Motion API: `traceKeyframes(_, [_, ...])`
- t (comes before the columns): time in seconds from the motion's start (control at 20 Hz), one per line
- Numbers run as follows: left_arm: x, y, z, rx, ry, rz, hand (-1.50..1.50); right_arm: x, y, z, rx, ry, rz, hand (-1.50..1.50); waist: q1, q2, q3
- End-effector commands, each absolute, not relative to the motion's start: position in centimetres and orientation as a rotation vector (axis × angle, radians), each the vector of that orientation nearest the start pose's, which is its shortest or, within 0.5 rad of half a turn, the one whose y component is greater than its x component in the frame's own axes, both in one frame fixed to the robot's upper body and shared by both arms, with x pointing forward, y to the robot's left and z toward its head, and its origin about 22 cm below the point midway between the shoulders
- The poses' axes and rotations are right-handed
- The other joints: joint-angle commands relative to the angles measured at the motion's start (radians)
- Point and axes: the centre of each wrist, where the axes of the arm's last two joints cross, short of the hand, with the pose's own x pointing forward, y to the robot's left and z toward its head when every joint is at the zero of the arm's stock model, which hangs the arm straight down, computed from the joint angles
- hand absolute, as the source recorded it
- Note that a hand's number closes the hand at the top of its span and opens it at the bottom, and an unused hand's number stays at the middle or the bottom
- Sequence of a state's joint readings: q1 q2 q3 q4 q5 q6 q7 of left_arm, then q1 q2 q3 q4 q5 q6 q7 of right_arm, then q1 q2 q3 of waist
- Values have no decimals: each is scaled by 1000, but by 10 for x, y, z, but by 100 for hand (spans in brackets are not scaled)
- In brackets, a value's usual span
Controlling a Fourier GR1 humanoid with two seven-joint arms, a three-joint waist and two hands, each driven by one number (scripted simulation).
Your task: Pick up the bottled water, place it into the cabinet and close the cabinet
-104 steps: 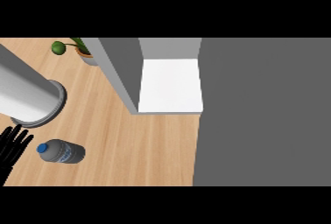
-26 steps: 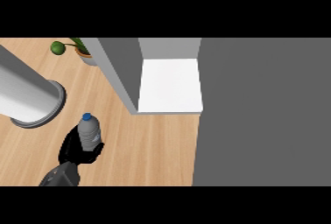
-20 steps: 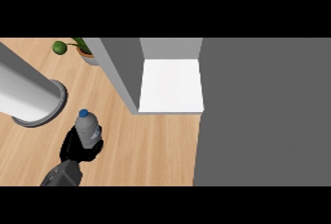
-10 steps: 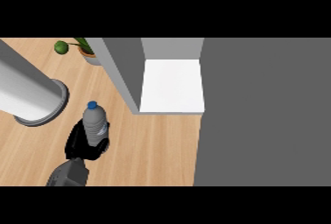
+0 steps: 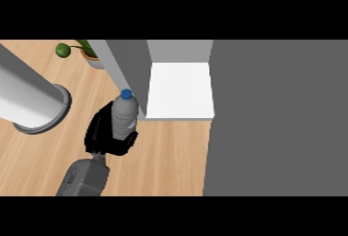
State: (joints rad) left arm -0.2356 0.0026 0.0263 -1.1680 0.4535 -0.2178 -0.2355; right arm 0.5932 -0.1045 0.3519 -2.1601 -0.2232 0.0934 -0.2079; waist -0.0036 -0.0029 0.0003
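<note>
The cabinet (image 5: pixel 129 64) stands open on the wooden counter (image 5: pixel 41 156), with a grey side panel on its left and a white shelf floor (image 5: pixel 180 90) showing inside. The water bottle (image 5: pixel 124 119) is not in the cabinet. It sits outside, just at the front-left corner, where the grey side panel ends.

The left hand (image 5: pixel 102 133) holds the bottle, its black fingers curled around the lower half of the clear body. The upper half and the blue cap (image 5: pixel 125 94) stick out free. The hand's grey forearm (image 5: pixel 85 177) comes in from the lower edge, in front of the cabinet and to its left.

The bottle's long axis runs almost straight up the view, from the hand toward the cabinet. The cap is at the far end and the base is hidden in the hand. The cap overlaps the bottom end of the side panel, and it cannot be told whether they touch. The steep view also leaves it unclear whether the bottle is fully upright or leaning a little toward the cabinet.

To the left of the cabinet, well clear of the hand, a big grey cylinder (image 5: pixel 27 99) with a flared rim slants across the counter. Behind it, close to the cabinet's back-left side, is a potted plant (image 5: pixel 81 50), green leaves over a pale pot. A broad dark grey surface (image 5: pixel 275 120) fills everything to the right of the cabinet's white floor.
</note>
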Motion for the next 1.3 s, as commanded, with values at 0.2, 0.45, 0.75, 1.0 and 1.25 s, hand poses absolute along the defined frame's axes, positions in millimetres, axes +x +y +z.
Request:
traceKeyframes(0.2, [311,142,31,-487,-1660,178,150,106,-209,46,357,-1793,-61,-150,-4,0,0])
traceKeyframes(0.45, [335,133,42,-417,-1658,147,150,107,-199,40,375,-1775,-77,-150,-10,3,0])
traceKeyframes(0.75, [342,109,46,-241,-1752,58,150,96,-197,42,403,-1772,-29,-150,-50,7,0])
traceKeyframes(1.0, [354,111,68,-162,-1768,26,150,105,-203,49,399,-1793,-34,-150,-55,9,1])
traceKeyframes(1.25, [362,109,79,-44,-1786,75,150,109,-195,40,445,-1771,-27,-150,-84,15,2])
